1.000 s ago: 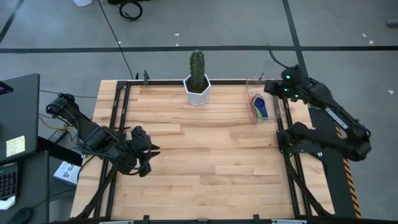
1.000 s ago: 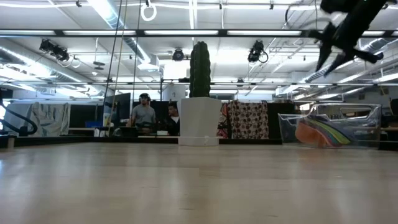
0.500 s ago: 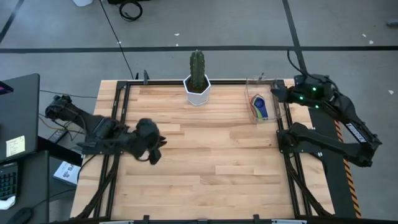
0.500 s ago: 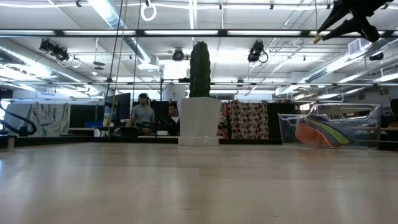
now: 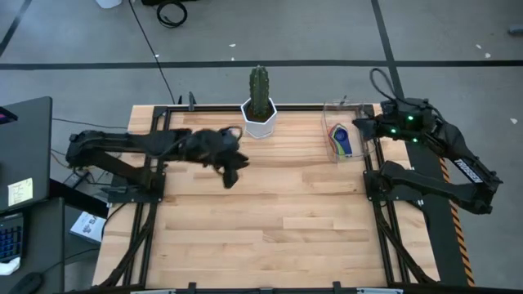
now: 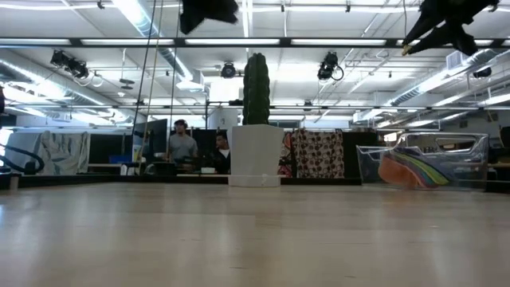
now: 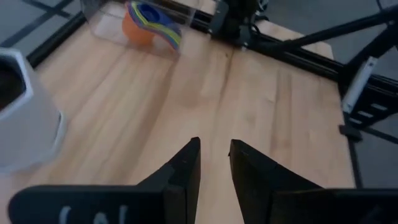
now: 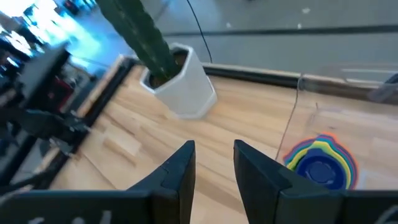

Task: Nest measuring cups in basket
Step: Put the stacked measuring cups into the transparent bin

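Overhead, the measuring cups (image 5: 341,140) are seen nested as one coloured stack inside the basket (image 5: 359,110), which is set on the bench (image 5: 270,212) toward two o'clock from its centre, near the far right corner. The right end effector (image 5: 357,126) is held in the air over the basket's right side, its fingers (image 8: 177,167) parted by a narrow gap with nothing between them. The left end effector (image 5: 231,171) is raised above the bench at about ten o'clock from its centre, near the white pot (image 5: 259,119) of the cactus (image 5: 259,84); its fingers (image 7: 186,165) are also parted slightly, and nothing is gripped.
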